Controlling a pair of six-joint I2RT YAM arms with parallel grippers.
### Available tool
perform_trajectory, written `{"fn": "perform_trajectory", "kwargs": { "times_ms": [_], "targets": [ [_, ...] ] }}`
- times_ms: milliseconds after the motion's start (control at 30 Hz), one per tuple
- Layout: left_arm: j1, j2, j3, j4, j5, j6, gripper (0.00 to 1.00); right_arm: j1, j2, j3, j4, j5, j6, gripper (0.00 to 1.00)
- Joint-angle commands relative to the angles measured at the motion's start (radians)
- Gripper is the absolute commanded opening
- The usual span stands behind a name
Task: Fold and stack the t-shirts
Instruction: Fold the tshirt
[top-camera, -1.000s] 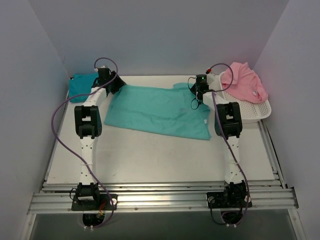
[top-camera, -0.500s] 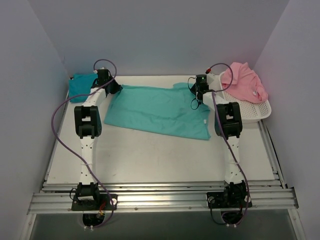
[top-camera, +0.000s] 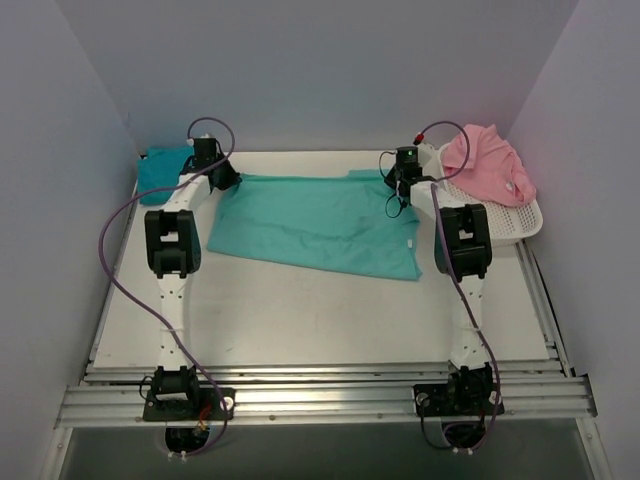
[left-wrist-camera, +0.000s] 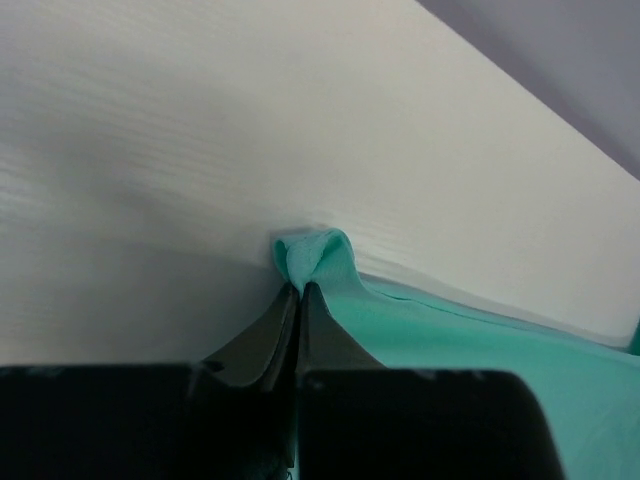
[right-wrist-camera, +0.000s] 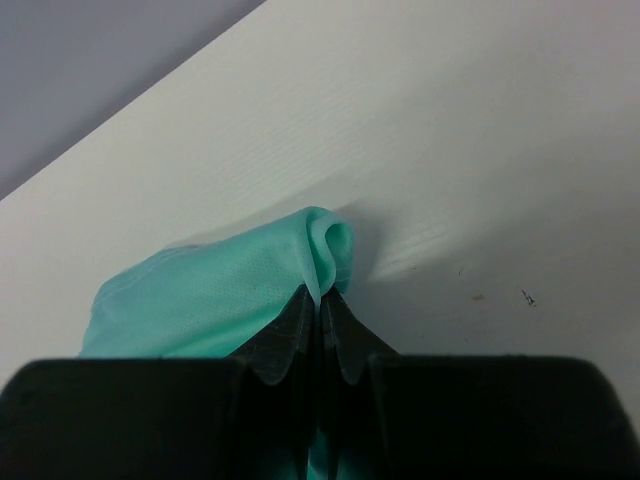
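Note:
A sea-green t-shirt (top-camera: 315, 220) lies spread flat across the middle of the table. My left gripper (top-camera: 230, 178) is shut on its far left corner, and a small bunch of the sea-green t-shirt (left-wrist-camera: 318, 258) pokes out between the fingertips of the left gripper (left-wrist-camera: 300, 290). My right gripper (top-camera: 397, 186) is shut on the far right corner, where a fold of the sea-green t-shirt (right-wrist-camera: 325, 245) sticks out of the right gripper (right-wrist-camera: 320, 298). A darker turquoise-blue t-shirt (top-camera: 160, 170) lies folded at the far left corner. A pink t-shirt (top-camera: 490, 165) is heaped in the basket.
A white mesh basket (top-camera: 510, 222) stands at the far right edge of the table, close to the right arm. Grey walls close in the back and both sides. The metal rail (top-camera: 320, 400) with both arm bases runs along the near edge.
My left gripper has closed on the sea-green shirt's far left corner. The right gripper stayed shut on the far right corner and shifted slightly right, drawing the shirt's far edge straighter.

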Motion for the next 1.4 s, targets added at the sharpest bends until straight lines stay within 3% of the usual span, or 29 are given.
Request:
{"fn": "perform_trajectory", "kwargs": {
  "times_ms": [0, 467, 867, 1167, 1233, 1300, 1333, 1367],
  "targets": [
    [0.002, -0.142, -0.061, 0.02, -0.038, 0.042, 0.02, -0.006, -0.133, -0.028, 0.004, 0.028, -0.037, 0.0],
    [0.002, -0.319, -0.303, 0.111, -0.057, 0.06, 0.02, 0.042, -0.318, -0.198, 0.011, 0.055, -0.082, 0.0],
    [0.003, -0.569, -0.72, 0.269, -0.118, 0.062, 0.02, 0.123, -0.527, -0.491, 0.037, 0.137, -0.089, 0.0],
    [0.003, -0.667, -0.857, 0.281, -0.17, 0.062, 0.02, 0.162, -0.653, -0.73, 0.09, 0.192, -0.062, 0.0],
    [0.003, -0.669, -0.851, 0.257, -0.184, 0.062, 0.13, 0.177, -0.666, -0.759, 0.088, 0.207, -0.051, 0.0],
    [0.002, -0.666, -0.845, 0.228, -0.198, 0.06, 0.41, 0.192, -0.693, -0.804, 0.09, 0.23, -0.042, 0.0],
    [0.002, -0.666, -0.845, 0.224, -0.202, 0.062, 0.73, 0.198, -0.702, -0.818, 0.093, 0.238, -0.033, 0.0],
    [0.003, -0.666, -0.844, 0.218, -0.205, 0.064, 0.78, 0.205, -0.717, -0.831, 0.093, 0.248, -0.03, 0.0]
  ]
}}
